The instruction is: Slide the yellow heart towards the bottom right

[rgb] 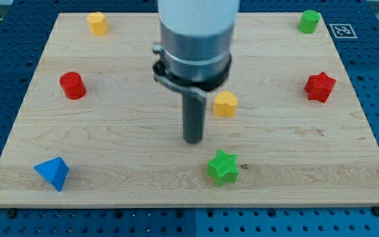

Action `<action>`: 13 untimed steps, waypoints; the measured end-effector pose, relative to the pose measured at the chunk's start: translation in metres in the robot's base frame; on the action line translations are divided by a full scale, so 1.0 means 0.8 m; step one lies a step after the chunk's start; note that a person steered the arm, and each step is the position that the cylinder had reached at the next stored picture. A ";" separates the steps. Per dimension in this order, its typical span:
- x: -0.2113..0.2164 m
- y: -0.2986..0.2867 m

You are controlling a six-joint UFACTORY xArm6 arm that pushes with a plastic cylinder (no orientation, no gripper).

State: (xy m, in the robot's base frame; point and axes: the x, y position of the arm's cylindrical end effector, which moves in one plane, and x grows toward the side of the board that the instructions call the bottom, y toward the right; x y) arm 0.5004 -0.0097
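Note:
The yellow heart (225, 104) lies near the middle of the wooden board (143, 171), just right of my rod. My tip (193, 140) rests on the board below and to the left of the heart, apart from it. A green star (223, 167) lies below the heart and to the lower right of my tip. A second yellow block (97, 23), roughly hexagonal, sits at the view's top left.
A red cylinder (72, 85) sits at the left, a blue triangle (53, 173) at the bottom left, a red star (320, 87) at the right and a green cylinder (309, 21) at the top right. The arm's grey body (196, 39) hides the board's top middle.

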 end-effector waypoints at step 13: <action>0.064 0.240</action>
State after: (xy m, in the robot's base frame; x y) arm 0.5519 0.1824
